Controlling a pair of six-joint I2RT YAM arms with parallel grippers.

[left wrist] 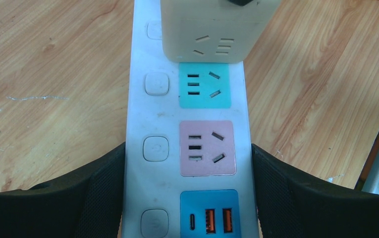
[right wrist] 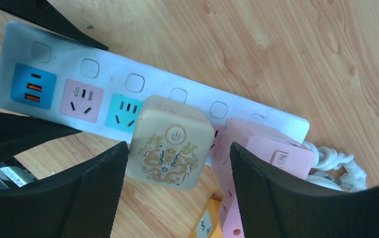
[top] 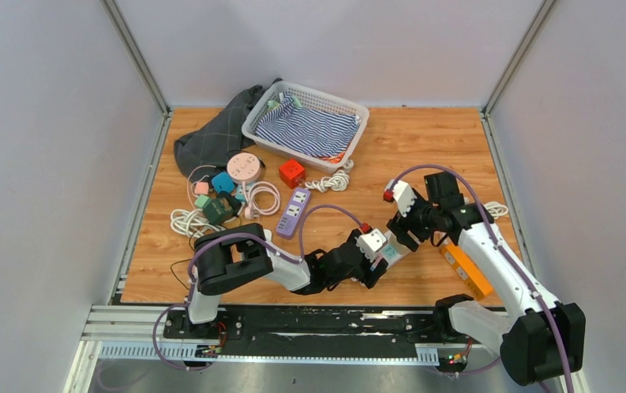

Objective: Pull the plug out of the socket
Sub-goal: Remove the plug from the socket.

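R claw: jaws apart, straddling the cream cube adapter. One finger looks to touch its side; the other stands off w/ a gap. No grip.

L claw: clamped across the power strip, fingers against both long edges. Position: at the pink socket, between the USB block and the teal socket.

Task item: the cream cube adapter sits on the strip, just past the teal socket as seen from my L claw. It appears seated; I cannot confirm. A pink adapter is beside it, w/ a white coiled cord just beyond.

Strip location: near-right area of the tabletop, between my two arms. An orange strip lies just right of it.

Far side: basket w/ striped cloth; dark cloth at its left.

Left side: purple strip, red cube, round pink socket, loose cords.
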